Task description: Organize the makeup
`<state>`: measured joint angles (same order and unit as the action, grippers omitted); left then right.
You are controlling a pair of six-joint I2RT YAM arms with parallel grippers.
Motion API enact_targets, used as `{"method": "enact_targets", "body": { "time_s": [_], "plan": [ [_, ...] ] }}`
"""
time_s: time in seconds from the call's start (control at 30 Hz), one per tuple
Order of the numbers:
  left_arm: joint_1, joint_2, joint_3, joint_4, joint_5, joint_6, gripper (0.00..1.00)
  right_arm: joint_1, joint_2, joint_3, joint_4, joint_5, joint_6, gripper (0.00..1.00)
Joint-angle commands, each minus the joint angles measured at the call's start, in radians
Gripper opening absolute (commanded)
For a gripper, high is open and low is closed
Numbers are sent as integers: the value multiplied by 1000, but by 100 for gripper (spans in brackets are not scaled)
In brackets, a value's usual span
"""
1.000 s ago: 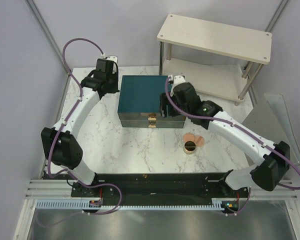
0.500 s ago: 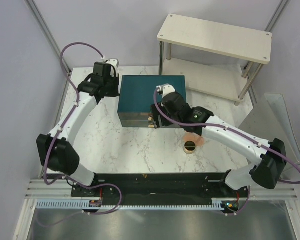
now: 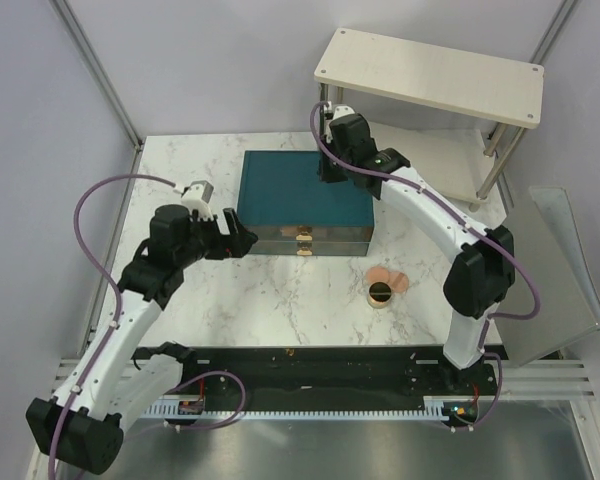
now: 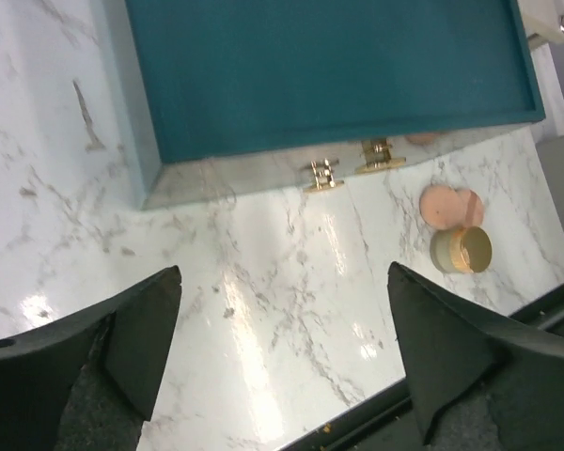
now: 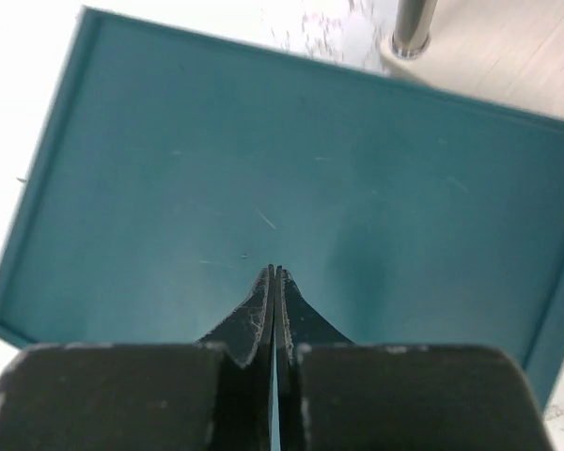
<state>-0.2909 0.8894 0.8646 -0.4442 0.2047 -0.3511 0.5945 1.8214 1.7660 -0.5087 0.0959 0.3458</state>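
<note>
Of the makeup, a round gold cup stands on the marble, right of the box front. Two peach-pink pads (image 3: pixel 388 277) (image 4: pixel 448 204) lie overlapping just behind it. My left gripper (image 3: pixel 242 238) (image 4: pixel 282 282) is open and empty. It hovers at the front left corner of the teal box (image 3: pixel 305 200), pointing toward its drawer fronts. Over the back part of the box lid (image 5: pixel 291 188) my right gripper (image 3: pixel 327 178) (image 5: pixel 275 271) is shut with nothing between its fingers.
Both gold handles (image 4: pixel 324 176) on the box front show the drawers pushed in. A pale two-level shelf (image 3: pixel 430 75) stands at the back right, one leg close to the box's rear corner. The black rail (image 3: pixel 310 360) runs along the near edge.
The left arm swung from the box's back left to its front left corner and opened. The right arm left the drawer fronts, moved over the back of the lid and shut.
</note>
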Motion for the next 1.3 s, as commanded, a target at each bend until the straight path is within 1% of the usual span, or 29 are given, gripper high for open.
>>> {"method": "enact_targets", "body": {
  "time_s": [0.0, 0.13, 0.23, 0.27, 0.3, 0.33, 0.37, 0.4, 0.43, 0.5, 0.53, 0.57, 0.63, 0.7, 0.73, 0.77, 0.83, 0.93, 1.0, 1.07, 1.2, 1.27],
  "plan": [
    [-7, -59, -117, 70, 84, -127, 99, -10, 44, 43, -19, -94, -16, 0],
    [-19, -58, -148, 45, 87, -117, 99, -22, 62, -3, -17, -151, -24, 0],
    [-45, -58, -167, 41, 98, -120, 99, -30, 56, -37, -11, -163, -28, 0],
    [-86, -64, -177, 42, 90, -124, 99, -30, 53, -49, -5, -163, -28, 0],
    [-117, -66, -185, 42, 40, -129, 99, -32, 50, -60, 1, -165, -25, 0],
    [-204, -67, -193, 42, 1, -134, 99, -38, 50, -77, 12, -174, -24, 0],
    [-253, -58, -208, 44, -80, -138, 99, -39, 52, -83, 15, -180, -21, 0],
    [-302, -44, -211, 47, -111, -144, 99, -42, 52, -89, 18, -185, -16, 0],
    [-389, -31, -216, 50, -141, -163, 99, -45, 53, -97, 25, -196, -14, 0],
    [-467, 22, -211, 53, -238, -187, 99, -47, 56, -103, 32, -200, -13, 0],
    [-528, 37, -211, 65, -264, -209, 99, -47, 59, -105, 33, -205, -13, 0],
    [-553, 54, -211, 74, -315, -219, 99, -47, 62, -105, 33, -206, -13, 0],
    [-599, 104, -213, 110, -346, -244, 99, -48, 68, -108, 35, -208, -13, 0],
    [-619, 162, -207, 127, -386, -258, 99, -48, 75, -111, 36, -213, -11, 0],
    [-654, 178, -202, 137, -402, -250, 99, -48, 76, -114, 38, -213, -13, 0],
    [-680, 195, -190, 153, -460, -243, 99, -48, 78, -118, 41, -213, -11, 0],
    [-729, 248, -176, 160, -501, -247, 99, -48, 81, -128, 45, -214, -8, 0],
    [-766, 273, -162, 191, -501, -267, 99, -48, 81, -141, 47, -217, -8, 0],
    [-783, 261, -180, 243, -507, -276, 99, -50, 81, -146, 50, -216, -8, 0],
    [-786, 231, -206, 271, -521, -293, 100, -48, 81, -154, 50, -216, -7, 0],
    [-784, 165, -243, 275, -554, -327, 100, -48, 78, -161, 53, -219, -4, 0],
    [-784, 140, -269, 266, -574, -397, 100, -48, 79, -161, 55, -222, -2, 0]
  ]
}}
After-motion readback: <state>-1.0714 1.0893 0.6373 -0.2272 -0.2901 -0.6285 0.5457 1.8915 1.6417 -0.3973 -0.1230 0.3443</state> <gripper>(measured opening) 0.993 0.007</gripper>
